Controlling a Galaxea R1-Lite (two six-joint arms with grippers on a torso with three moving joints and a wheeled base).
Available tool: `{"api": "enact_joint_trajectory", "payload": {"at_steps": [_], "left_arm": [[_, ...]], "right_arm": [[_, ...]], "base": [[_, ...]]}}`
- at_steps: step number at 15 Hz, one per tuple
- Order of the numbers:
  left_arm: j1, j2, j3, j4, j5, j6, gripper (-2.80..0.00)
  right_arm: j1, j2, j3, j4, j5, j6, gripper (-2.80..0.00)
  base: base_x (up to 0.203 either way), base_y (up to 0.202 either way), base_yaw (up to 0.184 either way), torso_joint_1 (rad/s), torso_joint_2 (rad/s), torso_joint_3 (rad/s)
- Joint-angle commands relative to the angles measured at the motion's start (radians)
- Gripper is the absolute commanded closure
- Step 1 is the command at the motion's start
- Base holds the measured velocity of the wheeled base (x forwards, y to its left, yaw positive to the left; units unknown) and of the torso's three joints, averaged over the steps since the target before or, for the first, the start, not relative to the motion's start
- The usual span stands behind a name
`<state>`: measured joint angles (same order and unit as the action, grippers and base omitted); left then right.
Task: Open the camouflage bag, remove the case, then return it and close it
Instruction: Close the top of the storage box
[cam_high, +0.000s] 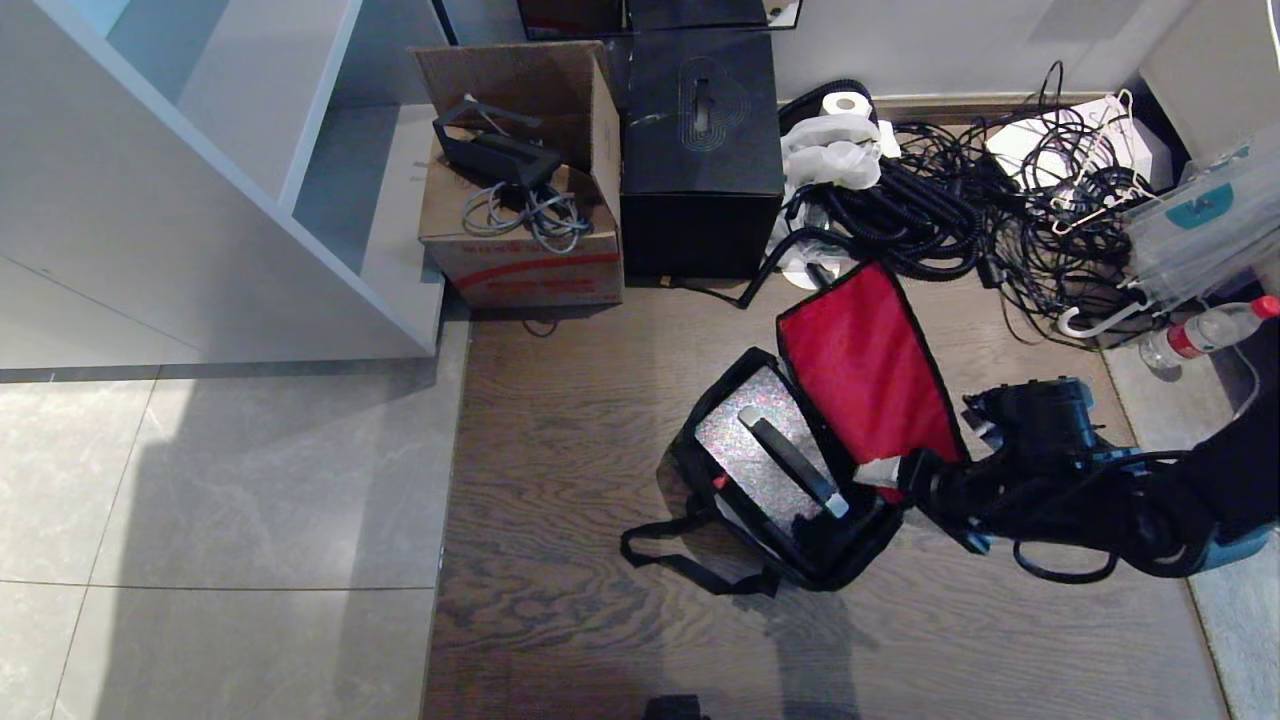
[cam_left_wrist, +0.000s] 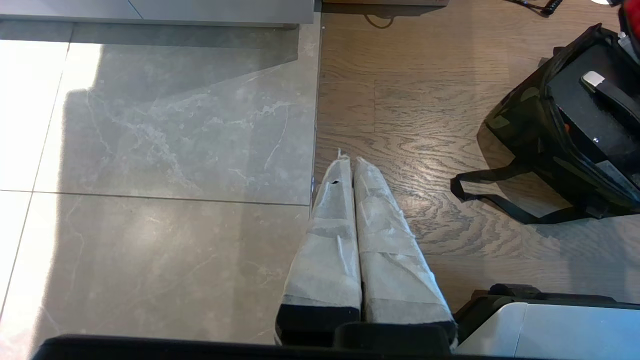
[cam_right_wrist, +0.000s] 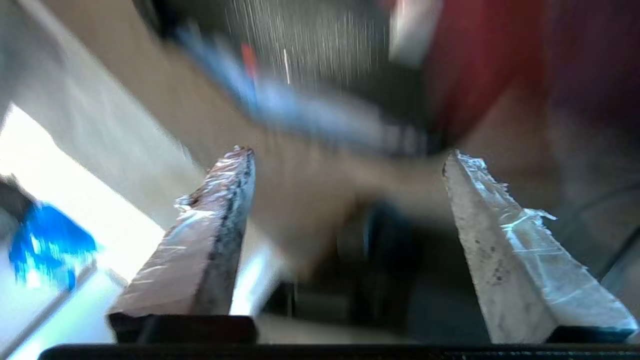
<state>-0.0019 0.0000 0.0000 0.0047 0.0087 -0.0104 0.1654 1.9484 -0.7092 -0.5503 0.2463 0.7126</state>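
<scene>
The camouflage bag (cam_high: 790, 560) was of soft matt cloth, and its open flap (cam_high: 865, 370) showed a smooth red lining. Inside lay the case (cam_high: 750, 455), with a silver, sparkling, grainy surface. The strap (cam_high: 680, 565) looked like flat black webbing. The floor (cam_high: 600, 420) under the bag was wood with a strong grain and a light shine, and beside it the tiles (cam_high: 220, 500) were grey, stone-like and smooth. The carton (cam_high: 525, 250) was plain matt cardboard, and the box (cam_high: 700, 150) was black with a slight gloss. The left gripper's fingers (cam_left_wrist: 335, 240) were wrapped in white, rough, wrinkled tape. The right gripper's fingers (cam_right_wrist: 505, 250) had shiny, creased tape.
</scene>
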Motion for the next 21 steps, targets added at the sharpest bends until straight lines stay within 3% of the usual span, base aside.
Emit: {"api": "enact_joint_trajectory", "payload": {"at_steps": [1, 3, 6, 8, 10, 14, 17, 21], "left_arm": [[0.0, 0.0, 0.0, 0.0, 0.001, 0.0, 0.0], [0.0, 0.0, 0.0, 0.0, 0.001, 0.0, 0.0], [0.0, 0.0, 0.0, 0.0, 0.001, 0.0, 0.0], [0.0, 0.0, 0.0, 0.0, 0.001, 0.0, 0.0], [0.0, 0.0, 0.0, 0.0, 0.001, 0.0, 0.0], [-0.001, 0.0, 0.0, 0.0, 0.001, 0.0, 0.0], [0.0, 0.0, 0.0, 0.0, 0.001, 0.0, 0.0], [0.0, 0.0, 0.0, 0.0, 0.001, 0.0, 0.0]], "right_arm": [[0.04, -0.106, 0.058, 0.063, 0.013, 0.009, -2.8], [0.048, -0.169, 0.078, 0.079, 0.06, 0.009, -2.8], [0.032, -0.257, 0.092, 0.081, 0.218, 0.001, -2.8], [0.029, -0.27, 0.127, 0.072, 0.266, -0.007, -2.8], [-0.023, -0.22, 0.058, 0.071, 0.265, -0.008, -2.8], [-0.201, 0.003, -0.15, 0.082, 0.256, 0.0, -2.8], [-0.302, 0.19, -0.313, 0.087, 0.205, 0.017, -2.8], [-0.347, 0.388, -0.51, 0.125, 0.176, 0.232, -2.8]], "base": [[0.0, 0.0, 0.0, 0.0, 0.0, 0.0], [0.0, 0.0, 0.0, 0.0, 0.0, 0.0], [0.0, 0.0, 0.0, 0.0, 0.0, 0.0], [0.0, 0.0, 0.0, 0.0, 0.0, 0.0], [0.0, 0.0, 0.0, 0.0, 0.0, 0.0], [0.0, 0.0, 0.0, 0.0, 0.0, 0.0], [0.0, 0.0, 0.0, 0.0, 0.0, 0.0], [0.0, 0.0, 0.0, 0.0, 0.0, 0.0]]}}
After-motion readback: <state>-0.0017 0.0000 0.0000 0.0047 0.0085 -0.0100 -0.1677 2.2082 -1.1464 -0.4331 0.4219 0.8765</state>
